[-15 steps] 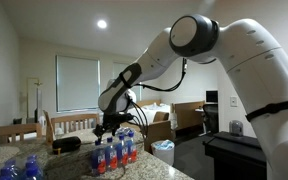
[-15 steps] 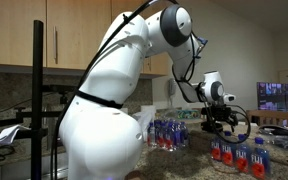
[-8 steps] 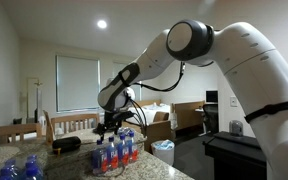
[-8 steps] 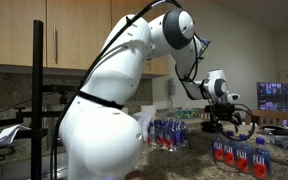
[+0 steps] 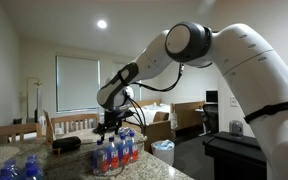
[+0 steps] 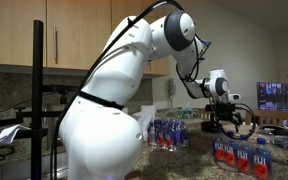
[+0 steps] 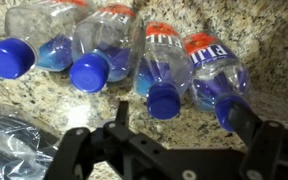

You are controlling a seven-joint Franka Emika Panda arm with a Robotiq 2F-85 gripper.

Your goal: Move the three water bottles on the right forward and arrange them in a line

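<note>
Several small clear water bottles with blue caps and red-and-blue labels stand in a row on the granite counter. The row shows in both exterior views. In the wrist view I look down on their caps. My gripper is open and empty just above the row. One finger is beside the cap of the end bottle. The gripper also shows in both exterior views.
A second cluster of like bottles stands further back on the counter. In one exterior view these same bottles sit at the counter's near corner. A black object lies behind the row. A clear plastic wrap lies beside the gripper.
The arm has shifted slightly, moving the gripper a little at the same height over the row. The bottles have not moved.
</note>
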